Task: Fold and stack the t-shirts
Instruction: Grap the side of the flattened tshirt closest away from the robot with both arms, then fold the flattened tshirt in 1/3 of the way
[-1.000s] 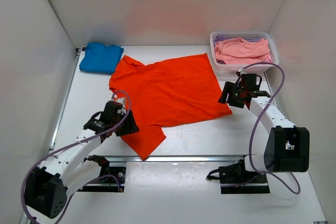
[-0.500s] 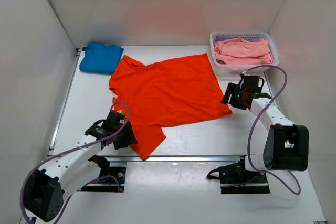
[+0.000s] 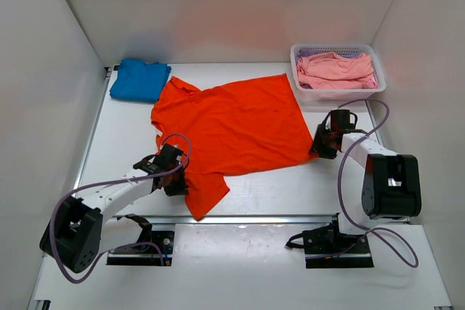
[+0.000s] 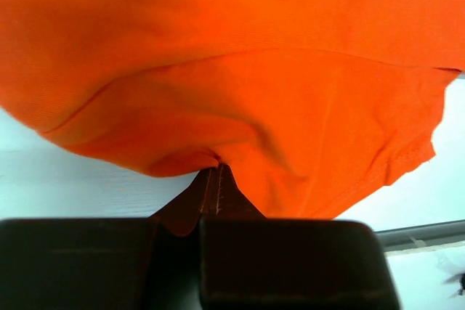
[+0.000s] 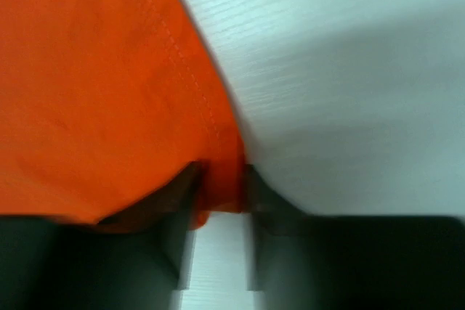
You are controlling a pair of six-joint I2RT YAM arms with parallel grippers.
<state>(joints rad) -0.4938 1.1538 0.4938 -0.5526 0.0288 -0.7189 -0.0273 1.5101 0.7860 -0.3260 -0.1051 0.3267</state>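
Note:
The orange t-shirt lies spread flat in the middle of the table, one sleeve pointing at the near edge. My left gripper is low at its near-left edge, where the sleeve meets the body. In the left wrist view that gripper is shut, pinching a fold of the orange t-shirt. My right gripper sits at the shirt's near-right corner. There the right gripper is closing on the hemmed corner of the orange t-shirt. A folded blue t-shirt lies at the far left.
A white lattice basket at the far right holds crumpled pink t-shirts. White walls close in the table on the left, back and right. A metal rail runs along the near edge in front of the arm bases.
Both grippers came down to the orange t-shirt's edges; the left went from open to shut on the cloth, and the right is still closing. The left one slid towards the near sleeve, the right one towards the near-right corner.

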